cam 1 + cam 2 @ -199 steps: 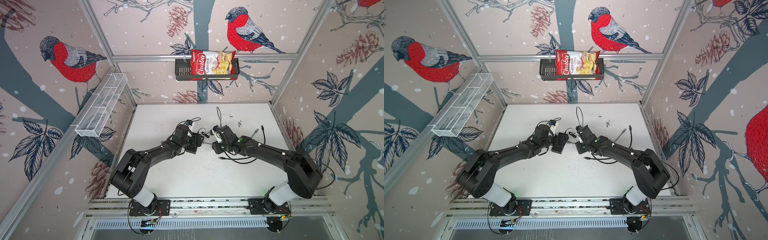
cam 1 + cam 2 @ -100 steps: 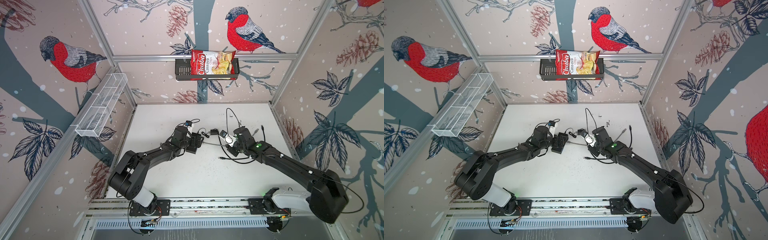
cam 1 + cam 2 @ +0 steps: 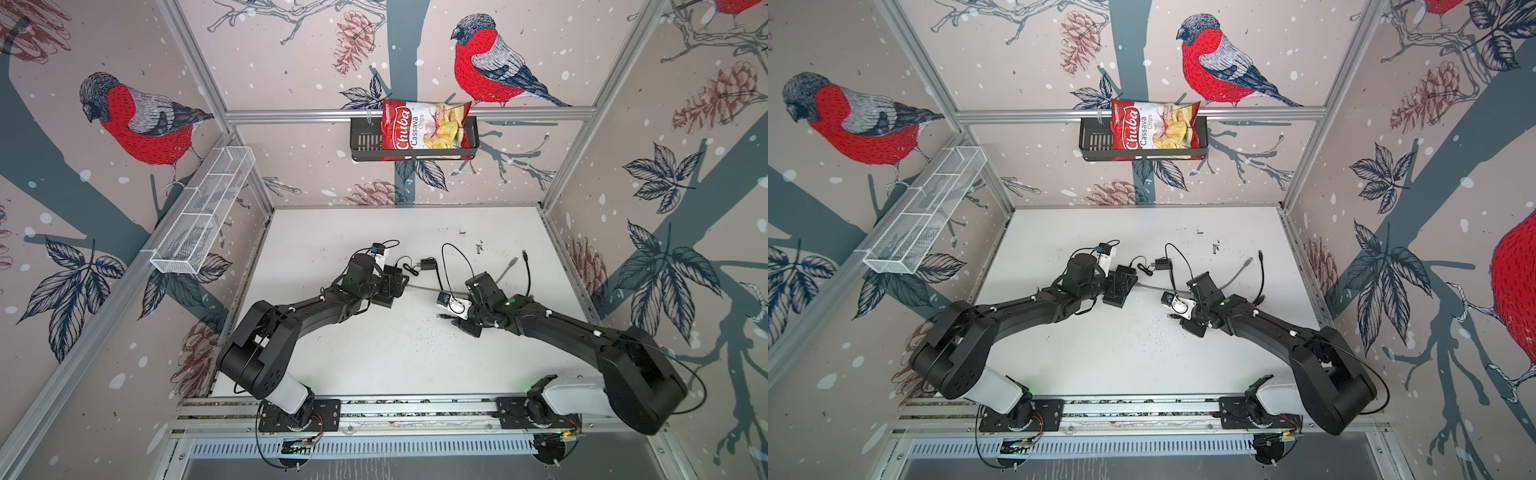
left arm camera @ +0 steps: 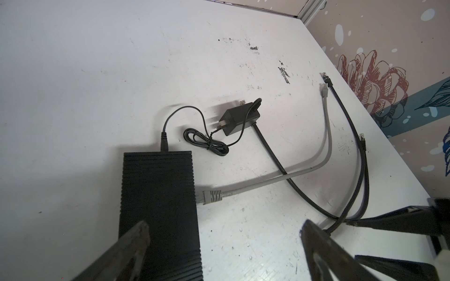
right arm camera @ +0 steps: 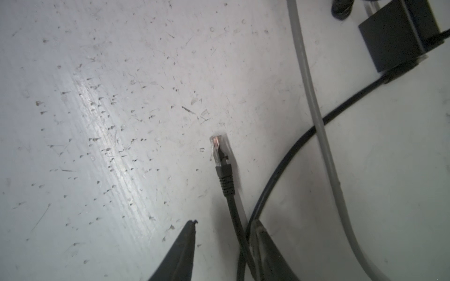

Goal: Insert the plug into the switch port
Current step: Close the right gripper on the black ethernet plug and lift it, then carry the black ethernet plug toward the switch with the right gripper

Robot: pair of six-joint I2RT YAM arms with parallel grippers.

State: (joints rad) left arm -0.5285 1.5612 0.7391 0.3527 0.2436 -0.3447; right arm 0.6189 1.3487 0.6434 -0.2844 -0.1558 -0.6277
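The switch (image 4: 158,206), a flat black ribbed box, lies on the white table; in both top views my left gripper (image 3: 392,286) mostly covers it. My left gripper (image 4: 224,226) stands wide open, one finger (image 4: 136,240) over the switch. A grey plug (image 4: 211,197) rests against the switch's side; whether it sits in a port I cannot tell. A black-booted plug (image 5: 219,153) (image 3: 441,316) with a clear tip lies just ahead of my right gripper (image 5: 224,222). Its black cable (image 5: 233,214) runs between the narrowly open jaws, close to one finger (image 5: 261,238).
A small black adapter (image 4: 239,119) (image 3: 428,264) with a coiled thin cord lies behind the switch. The grey cable (image 4: 326,146) and black cables (image 4: 365,170) loop across the table's right half, with loose plug ends (image 4: 326,77) near the right wall. A chips bag (image 3: 424,131) sits in the back-wall basket.
My right gripper has pulled away from the switch, to the right and toward the table's front, and its jaws have narrowed. The left arm has stayed put.
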